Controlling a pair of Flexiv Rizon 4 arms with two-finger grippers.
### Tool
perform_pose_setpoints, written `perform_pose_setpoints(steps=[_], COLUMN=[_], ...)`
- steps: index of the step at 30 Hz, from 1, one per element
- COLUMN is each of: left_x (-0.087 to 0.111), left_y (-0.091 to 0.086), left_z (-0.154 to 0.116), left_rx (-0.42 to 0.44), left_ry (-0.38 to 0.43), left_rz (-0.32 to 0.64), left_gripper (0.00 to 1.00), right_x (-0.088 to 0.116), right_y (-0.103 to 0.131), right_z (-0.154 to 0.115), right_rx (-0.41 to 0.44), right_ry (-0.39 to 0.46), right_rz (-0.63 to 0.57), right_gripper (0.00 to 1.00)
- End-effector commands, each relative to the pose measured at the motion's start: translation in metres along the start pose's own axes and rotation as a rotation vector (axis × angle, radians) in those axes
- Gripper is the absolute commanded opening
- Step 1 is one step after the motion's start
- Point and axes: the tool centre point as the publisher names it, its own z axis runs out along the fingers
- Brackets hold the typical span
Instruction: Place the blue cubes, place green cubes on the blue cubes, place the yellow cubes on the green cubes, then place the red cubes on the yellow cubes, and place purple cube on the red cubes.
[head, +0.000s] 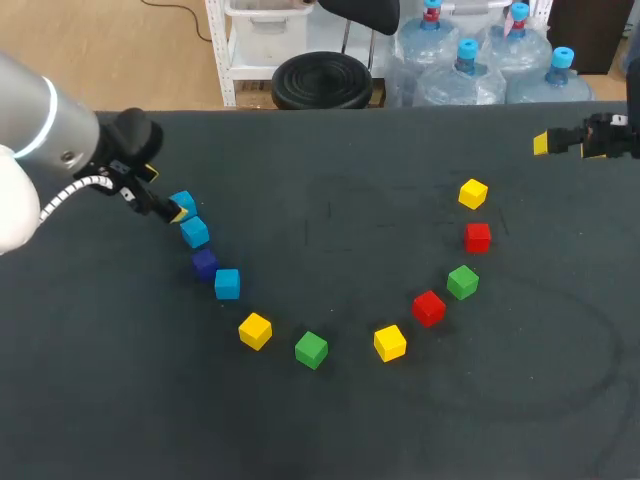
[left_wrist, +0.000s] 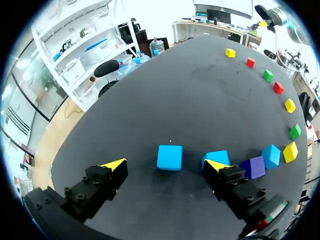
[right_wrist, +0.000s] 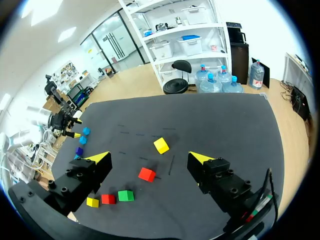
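One blue cube (left_wrist: 217, 155) is half hidden behind a finger (left_wrist: 223, 171) of the released left hand (left_wrist: 165, 164), a second blue cube (left_wrist: 170, 157) lies between its fingertips touching neither, and the right hand (right_wrist: 150, 157) is released too.

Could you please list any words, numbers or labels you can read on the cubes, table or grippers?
None can be read.
The blue cube between the left gripper's open fingers and all other cubes have plain faces without print.
The table shows only faint scuffs, no writing.
The right gripper carries no legible marking.
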Motion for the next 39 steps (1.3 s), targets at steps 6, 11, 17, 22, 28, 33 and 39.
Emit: perform_pose_setpoints(steps=[6, 11, 17, 22, 28, 33, 39], left_x=[-0.002, -0.003, -0.002, -0.002, -0.002, -0.01, -0.031], left_y=[0.004, 0.001, 0.0, 0.0, -0.002, -0.005, -0.008], left_z=[0.013, 0.017, 0.021, 0.023, 0.025, 0.023, 0.02], left_rx=[0.025, 0.035, 0.045, 0.052, 0.058, 0.061, 0.069], left_ry=[0.003, -0.002, -0.009, -0.014, -0.021, -0.027, -0.029], left_rz=[-0.004, 0.007, 0.014, 0.017, 0.013, 0.042, 0.11], left_gripper=[0.91, 0.44, 0.32, 0.27, 0.0, 0.0, 0.0], right_x=[0.0, 0.0, 0.0, 0.0, 0.0, 0.0, 0.0], right_y=[0.0, 0.0, 0.0, 0.0, 0.0, 0.0, 0.0], right_z=[0.0, 0.0, 0.0, 0.0, 0.0, 0.0, 0.0], right_rx=[0.002, 0.002, 0.002, 0.002, 0.002, 0.002, 0.002], right_ry=[0.0, 0.0, 0.0, 0.0, 0.0, 0.0, 0.0], right_rz=[0.0, 0.0, 0.0, 0.0, 0.0, 0.0, 0.0], right_gripper=[1.0, 1.0, 1.0, 1.0, 1.0, 1.0, 1.0])
